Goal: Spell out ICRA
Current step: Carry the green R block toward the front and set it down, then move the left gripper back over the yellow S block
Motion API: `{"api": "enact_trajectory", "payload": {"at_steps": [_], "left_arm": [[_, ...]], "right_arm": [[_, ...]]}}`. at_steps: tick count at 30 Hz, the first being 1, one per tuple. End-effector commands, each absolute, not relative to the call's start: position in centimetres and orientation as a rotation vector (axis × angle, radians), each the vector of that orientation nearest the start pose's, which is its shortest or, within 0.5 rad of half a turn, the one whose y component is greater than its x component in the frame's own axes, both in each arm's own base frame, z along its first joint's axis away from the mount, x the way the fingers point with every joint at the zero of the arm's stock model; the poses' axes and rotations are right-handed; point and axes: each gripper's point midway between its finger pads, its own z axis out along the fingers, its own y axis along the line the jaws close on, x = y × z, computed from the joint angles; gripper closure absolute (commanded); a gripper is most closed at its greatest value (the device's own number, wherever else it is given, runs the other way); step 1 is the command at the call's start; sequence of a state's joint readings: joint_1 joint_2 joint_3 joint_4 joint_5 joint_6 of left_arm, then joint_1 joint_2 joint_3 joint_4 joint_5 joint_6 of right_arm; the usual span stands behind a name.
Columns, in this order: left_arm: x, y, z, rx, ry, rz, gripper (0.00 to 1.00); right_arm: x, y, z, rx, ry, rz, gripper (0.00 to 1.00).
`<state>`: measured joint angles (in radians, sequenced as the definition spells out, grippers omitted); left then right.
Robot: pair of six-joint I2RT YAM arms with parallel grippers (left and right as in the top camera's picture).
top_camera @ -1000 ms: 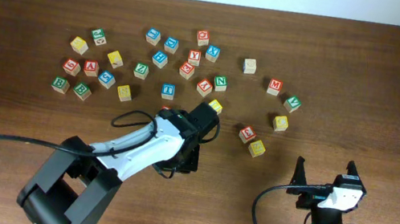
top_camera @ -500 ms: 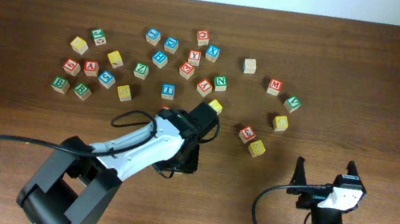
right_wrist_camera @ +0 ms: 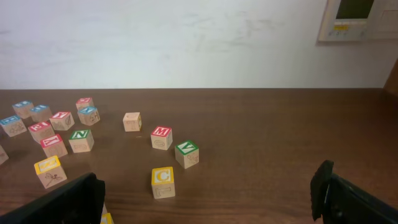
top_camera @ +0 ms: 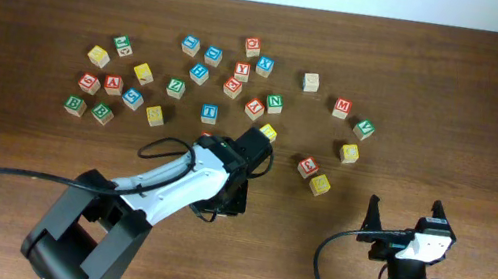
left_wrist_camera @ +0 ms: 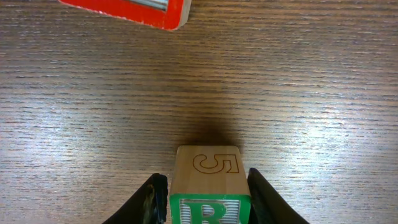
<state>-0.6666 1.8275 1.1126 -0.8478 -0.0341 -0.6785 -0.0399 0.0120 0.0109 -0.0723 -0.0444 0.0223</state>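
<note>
Wooden and green-faced, the R block (left_wrist_camera: 208, 167) sits clamped in the left pincer (left_wrist_camera: 210, 198), whose 2 fingers press its side faces; an engraved 5 shows on another side face. It hangs very low over the bare table (left_wrist_camera: 298, 93), and I cannot tell whether its base touches the wood. The step in hand looks like setting down the 3rd letter of ICRA. To do it well, the block should land flat with the R readable and squared to the table edge. Room should be left on 1 side of the R block for I and C and on the other for A. The fingers should part only once it rests, then lift straight up so it does not twist. A red block (left_wrist_camera: 127, 9) lies just beyond the R block and to its left, close enough to be nudged if the arm drifts forward. The loose blocks (top_camera: 199, 75) are scattered on the far side of the R block. The yellow C block (right_wrist_camera: 163, 182) waits off to its right, near a red M block (right_wrist_camera: 161, 137) and a green V block (right_wrist_camera: 187, 154). The right pincer (right_wrist_camera: 207, 199) rests well to the right of the R block, spread wide with nothing in it.
</note>
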Motion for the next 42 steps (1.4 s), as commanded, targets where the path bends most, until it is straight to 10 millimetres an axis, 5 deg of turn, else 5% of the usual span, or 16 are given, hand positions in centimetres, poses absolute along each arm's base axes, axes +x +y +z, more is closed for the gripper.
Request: {"api": "enact_trajectory", "payload": {"at_steps": [1, 10, 15, 23, 26, 29, 31, 34, 37, 42], "left_arm": [[24.7, -18.6, 0.3, -0.041, 3.124, 0.060, 0.66], [24.7, -18.7, 0.3, -0.043, 3.126, 0.055, 0.72], [24.7, -18.7, 0.3, -0.042, 3.124, 0.053, 0.64], [25.3, -19.2, 1.0, -0.004, 3.113, 0.040, 0.21], [26.2, -19.8, 2.9, 0.017, 3.104, 0.029, 0.14], [28.3, -20.7, 6.9, -0.014, 3.073, -0.008, 0.12], [30.3, -20.3, 11.4, -0.077, 3.043, -0.035, 0.09], [33.2, -18.2, 17.0, -0.112, 2.971, -0.070, 0.09], [35.3, -13.8, 21.0, -0.294, 2.919, -0.081, 0.01], [35.9, -4.5, 21.5, -0.658, 2.911, -0.014, 0.01]], "right_arm": [[24.6, -0.4, 15.6, 0.029, 1.650, 0.018, 0.02], [24.6, -0.4, 15.6, 0.029, 1.650, 0.018, 0.02], [24.6, -0.4, 15.6, 0.029, 1.650, 0.018, 0.02], [24.6, -0.4, 15.6, 0.029, 1.650, 0.018, 0.02], [24.6, -0.4, 15.6, 0.029, 1.650, 0.018, 0.02], [24.6, -0.4, 15.6, 0.029, 1.650, 0.018, 0.02], [24.6, -0.4, 15.6, 0.029, 1.650, 0.018, 0.02], [24.6, -0.4, 15.6, 0.029, 1.650, 0.018, 0.02], [24.6, -0.4, 15.6, 0.029, 1.650, 0.018, 0.02], [24.6, -0.4, 15.6, 0.029, 1.650, 0.018, 0.02]]}}
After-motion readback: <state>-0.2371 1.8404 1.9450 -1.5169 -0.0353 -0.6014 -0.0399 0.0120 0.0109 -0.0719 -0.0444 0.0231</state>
